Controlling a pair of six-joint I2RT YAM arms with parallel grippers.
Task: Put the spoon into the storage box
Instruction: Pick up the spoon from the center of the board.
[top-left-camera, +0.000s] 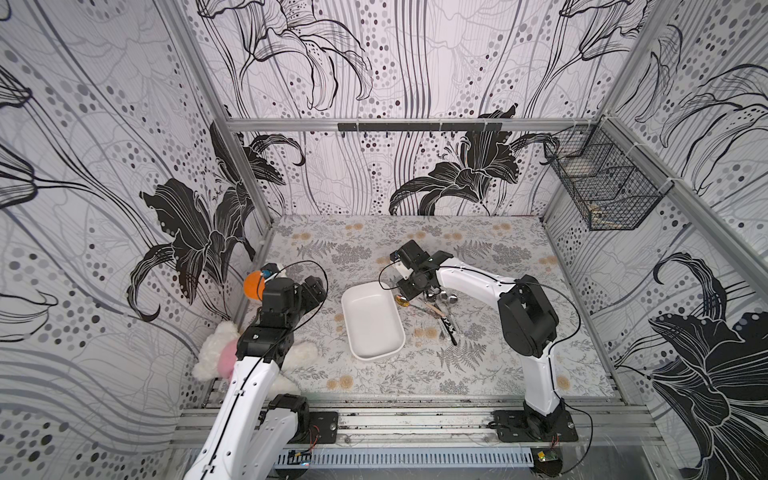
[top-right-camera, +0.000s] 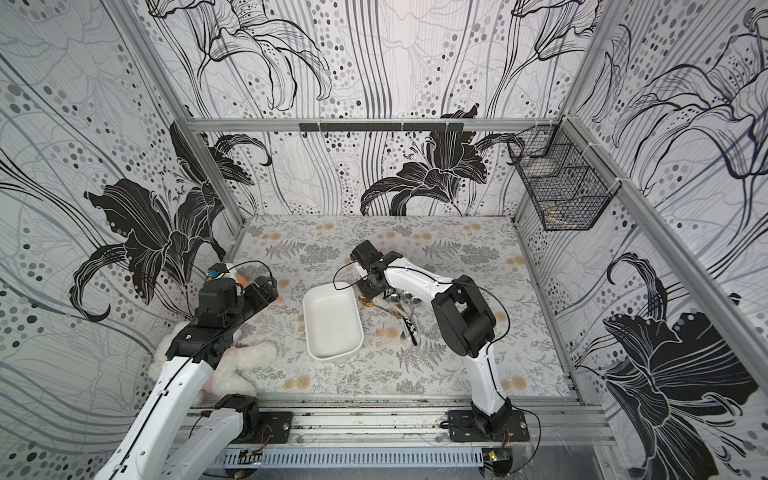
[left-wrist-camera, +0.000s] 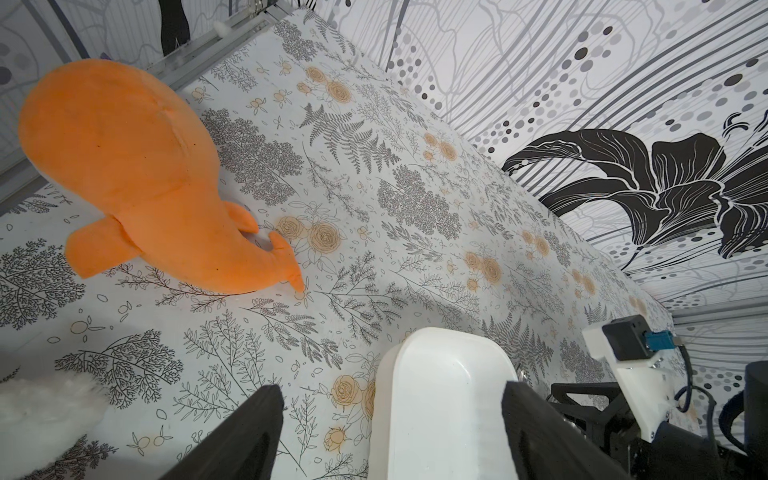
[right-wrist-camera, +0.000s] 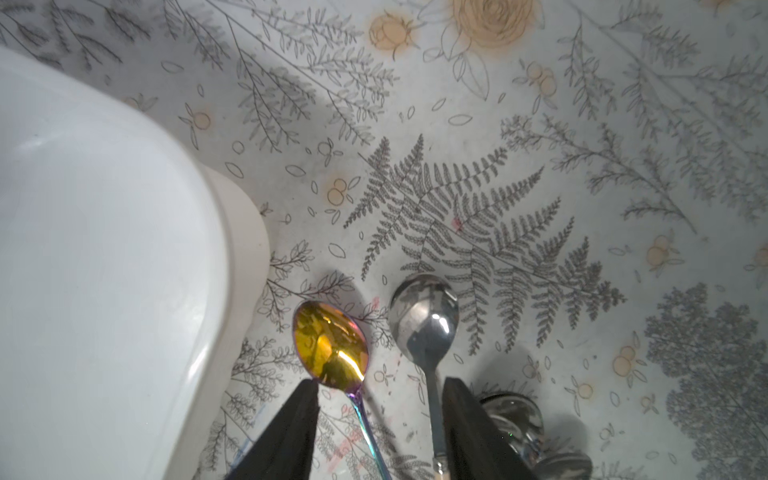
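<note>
Grasp step: the right end effector (right-wrist-camera: 380, 386) hangs low over a cluster of cutlery just beside the empty white storage box (top-left-camera: 372, 324). Its fingers stand partly apart and grip nothing. They straddle the handles of a gold spoon (right-wrist-camera: 330, 347) and a silver spoon (right-wrist-camera: 424, 316), both lying on the table (top-left-camera: 498, 365). The next move likely calls for pinching one handle only, then lifting it over the box wall. The left end effector (left-wrist-camera: 390, 390) is open, empty, off to the box's left. The table has a fern-and-rose print, and the walls have black-and-white lily wallpaper.
</note>
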